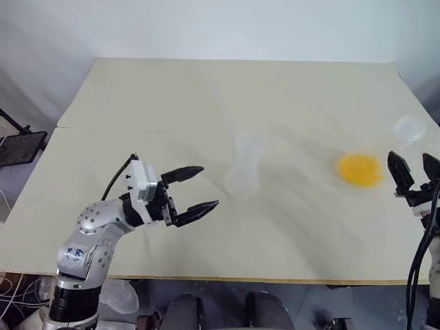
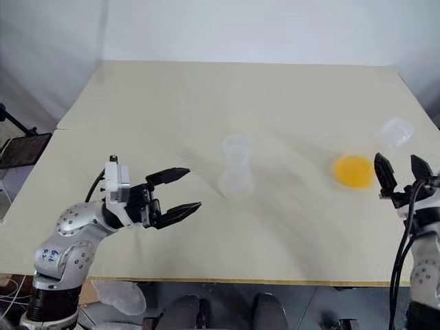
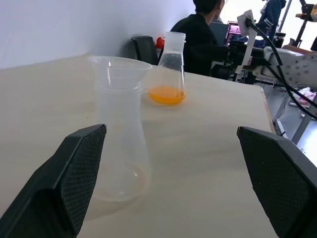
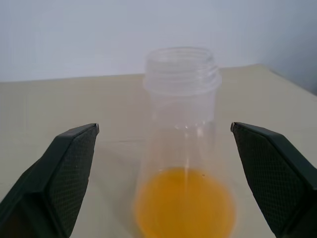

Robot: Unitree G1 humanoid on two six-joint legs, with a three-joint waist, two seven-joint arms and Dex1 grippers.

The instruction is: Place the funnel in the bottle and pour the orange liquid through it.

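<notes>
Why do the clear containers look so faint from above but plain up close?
Left eye view: the bottle and flask smear into the pale table. Left wrist view: the bottle's outline is crisp. Right wrist view: the orange liquid looks soft, between the right tool's crisp fingers.

No text, label, brand or number can be read anywhere. The left arm's grey shoulder shell (image 1: 78,255) carries a small blue mark, too small to make out. A lit screen (image 3: 232,32) behind the table (image 1: 206,96) shows bright colours, but nothing on it is legible.
</notes>
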